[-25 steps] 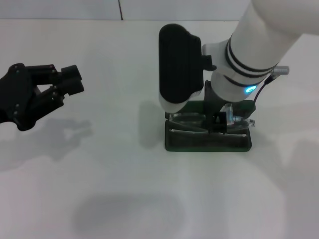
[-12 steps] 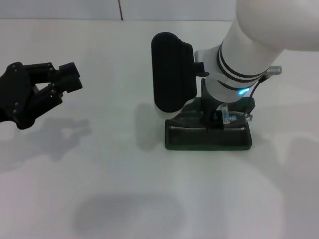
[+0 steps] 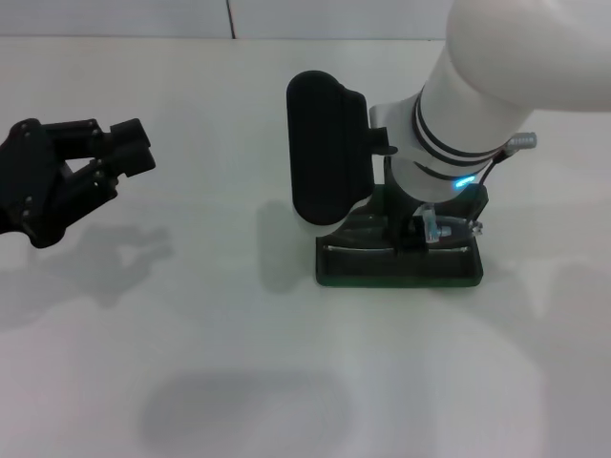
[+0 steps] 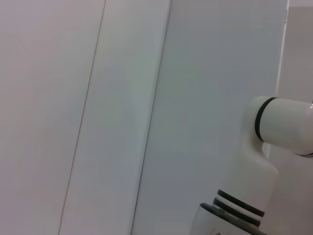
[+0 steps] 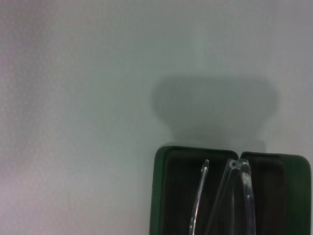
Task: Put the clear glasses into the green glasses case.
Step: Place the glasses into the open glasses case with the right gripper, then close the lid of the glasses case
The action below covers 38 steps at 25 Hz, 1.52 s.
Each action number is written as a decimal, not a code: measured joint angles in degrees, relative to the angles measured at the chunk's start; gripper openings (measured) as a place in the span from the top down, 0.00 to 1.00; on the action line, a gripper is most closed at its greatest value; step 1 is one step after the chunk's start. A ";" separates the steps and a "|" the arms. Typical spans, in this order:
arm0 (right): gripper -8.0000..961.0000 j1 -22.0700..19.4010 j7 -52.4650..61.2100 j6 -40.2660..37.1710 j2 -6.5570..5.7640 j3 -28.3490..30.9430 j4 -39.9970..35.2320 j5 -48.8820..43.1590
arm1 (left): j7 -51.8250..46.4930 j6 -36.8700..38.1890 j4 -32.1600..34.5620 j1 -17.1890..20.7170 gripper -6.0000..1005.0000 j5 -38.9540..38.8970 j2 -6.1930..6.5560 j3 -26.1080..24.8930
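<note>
The green glasses case [image 3: 396, 270] lies open on the white table, right of centre, with its dark lining up. My right gripper [image 3: 417, 232] reaches down into it, shut on the clear glasses [image 3: 445, 227]; only a small clear part shows beside the black fingers. In the right wrist view the glasses [image 5: 243, 191] and one thin temple sit low over the case's lining [image 5: 168, 196]. My left gripper [image 3: 134, 148] hovers parked at the far left, its fingertips together and holding nothing.
The white right arm and its black wrist block [image 3: 325, 148] hide the back half of the case. White tabletop [image 3: 239, 363] surrounds the case. The left wrist view shows only pale surfaces and part of the right arm [image 4: 259, 166].
The right gripper has come down and slightly left, bringing the glasses from above the case down into it. The left arm has barely moved.
</note>
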 joint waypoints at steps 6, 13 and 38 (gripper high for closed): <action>0.85 0.21 1.85 0.80 0.00 -2.89 -0.26 -1.82 | 0.31 0.00 0.00 -0.11 0.80 -0.02 -0.12 0.00; 0.85 -0.17 3.41 0.50 0.00 -3.89 -0.63 -2.35 | 0.34 0.00 0.01 0.24 0.80 -0.01 -0.33 0.00; 0.76 -10.59 4.68 -1.92 0.00 -4.63 -16.26 -4.64 | 0.01 0.42 0.07 0.78 0.80 -0.13 -0.53 -1.65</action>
